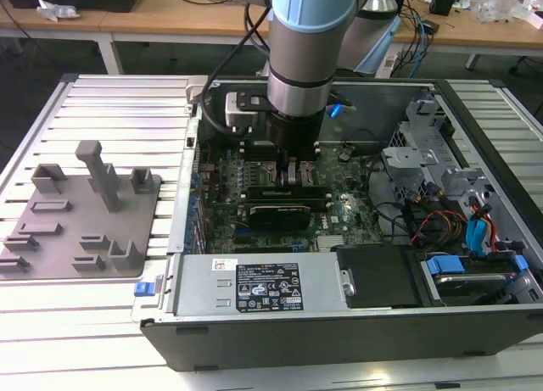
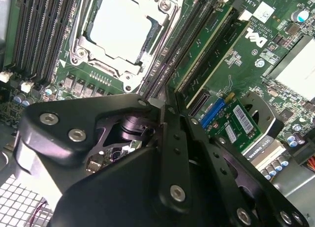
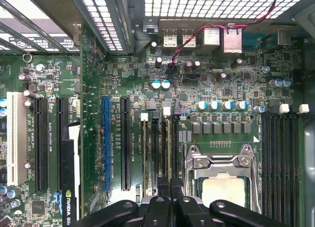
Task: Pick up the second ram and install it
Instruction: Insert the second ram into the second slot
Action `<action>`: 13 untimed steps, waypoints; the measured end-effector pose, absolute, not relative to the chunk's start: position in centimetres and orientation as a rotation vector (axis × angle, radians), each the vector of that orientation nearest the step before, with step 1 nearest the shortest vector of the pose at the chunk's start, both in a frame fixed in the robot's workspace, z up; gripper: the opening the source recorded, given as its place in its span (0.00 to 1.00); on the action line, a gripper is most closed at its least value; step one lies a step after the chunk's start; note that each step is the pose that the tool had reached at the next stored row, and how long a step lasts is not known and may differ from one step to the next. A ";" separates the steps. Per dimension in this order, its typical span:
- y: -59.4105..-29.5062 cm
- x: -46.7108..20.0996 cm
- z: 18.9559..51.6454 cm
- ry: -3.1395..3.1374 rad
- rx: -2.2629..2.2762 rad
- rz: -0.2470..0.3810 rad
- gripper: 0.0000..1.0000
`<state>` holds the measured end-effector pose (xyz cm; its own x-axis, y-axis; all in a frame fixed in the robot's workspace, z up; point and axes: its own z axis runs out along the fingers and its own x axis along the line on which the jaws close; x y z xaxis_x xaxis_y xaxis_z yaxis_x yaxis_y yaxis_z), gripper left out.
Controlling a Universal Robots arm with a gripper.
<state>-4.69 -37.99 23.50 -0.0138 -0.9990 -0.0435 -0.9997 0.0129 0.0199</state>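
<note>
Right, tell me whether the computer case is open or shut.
Open. In the exterior view the computer case has no side panel on, the motherboard lies exposed, and the gripper reaches down into it.

In the first wrist view my black metal gripper (image 3: 170, 181) hides the near ends of the long black memory slots (image 3: 153, 148); it also hides the near side of the silver square processor socket (image 3: 224, 163).

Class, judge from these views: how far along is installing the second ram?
Done: pick-up, it seems; no green stick stands on the grey tray. In hand: the gripper is down over the memory slots beside the CPU socket. Left: whether the second ram is seated cannot be told.
</note>
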 end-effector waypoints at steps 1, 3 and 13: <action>-38.0 -4.7 23.4 2.223 -2.194 0.070 0.09; -38.0 -4.7 23.3 2.223 -2.194 0.070 0.09; -38.0 -4.7 22.8 2.223 -2.194 0.069 0.09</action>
<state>-4.70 -37.99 22.81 -0.0137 -0.9990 -0.0435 -0.9997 0.0129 0.0194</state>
